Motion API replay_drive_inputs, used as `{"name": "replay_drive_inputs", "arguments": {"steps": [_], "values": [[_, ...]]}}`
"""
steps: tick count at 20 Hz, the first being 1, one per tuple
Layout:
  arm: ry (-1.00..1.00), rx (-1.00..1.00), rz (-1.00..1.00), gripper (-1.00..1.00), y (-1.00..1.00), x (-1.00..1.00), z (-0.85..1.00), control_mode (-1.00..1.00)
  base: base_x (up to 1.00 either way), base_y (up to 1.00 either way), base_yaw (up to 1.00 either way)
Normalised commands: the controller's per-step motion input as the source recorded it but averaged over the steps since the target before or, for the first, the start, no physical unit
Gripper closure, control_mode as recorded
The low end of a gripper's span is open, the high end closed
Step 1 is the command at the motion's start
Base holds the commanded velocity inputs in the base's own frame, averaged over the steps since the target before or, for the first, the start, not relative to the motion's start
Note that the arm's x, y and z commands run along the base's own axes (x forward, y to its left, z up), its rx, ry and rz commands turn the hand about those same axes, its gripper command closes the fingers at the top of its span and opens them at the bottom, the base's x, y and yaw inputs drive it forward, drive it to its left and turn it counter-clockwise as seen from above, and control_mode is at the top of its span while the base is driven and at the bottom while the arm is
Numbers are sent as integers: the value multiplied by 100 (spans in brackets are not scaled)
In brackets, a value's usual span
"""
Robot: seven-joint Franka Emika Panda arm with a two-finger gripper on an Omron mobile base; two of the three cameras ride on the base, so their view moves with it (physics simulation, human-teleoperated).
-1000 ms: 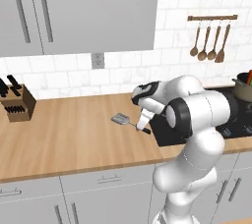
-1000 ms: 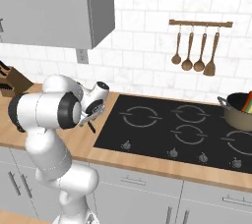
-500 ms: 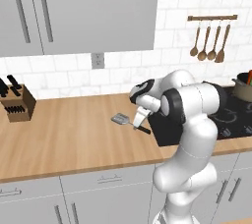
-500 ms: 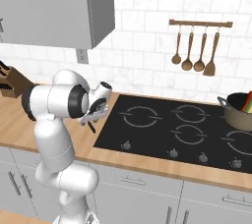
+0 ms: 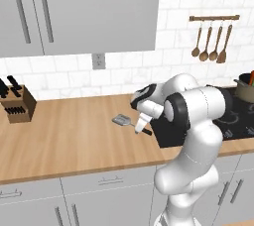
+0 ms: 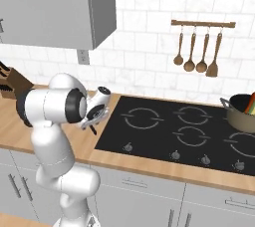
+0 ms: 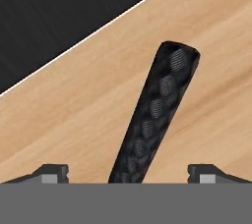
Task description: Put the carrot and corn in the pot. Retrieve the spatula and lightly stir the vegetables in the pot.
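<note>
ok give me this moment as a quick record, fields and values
spatula: flat on the wooden counter, grey blade left, black handle towards the hob
gripper: low over the handle, jaws open, one either side, not gripping
pot: on the hob's far right, vegetables inside
stage: spatula not yet picked up

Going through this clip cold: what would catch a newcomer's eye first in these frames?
First, the white arm folded low over the wooden counter, its open claw poised above the spatula, which lies just left of the black cooktop. In the hand view the spatula's black handle runs up between the two spread fingertips, untouched by either. Far right on the cooktop stands the pot, orange and green already poking over its rim.
</note>
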Motion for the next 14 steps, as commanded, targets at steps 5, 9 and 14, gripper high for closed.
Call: {"name": "replay_drive_inputs", "arguments": {"steps": [5, 9, 14], "values": [[-7, 0, -3, -100, -19, -8, 0, -100, 0, 0, 0], [0, 0, -4, -100, -9, -10, -9, -100, 0, 0, 0], [0, 0, -7, -100, -16, -10, -5, -100, 0, 0, 0]]}}
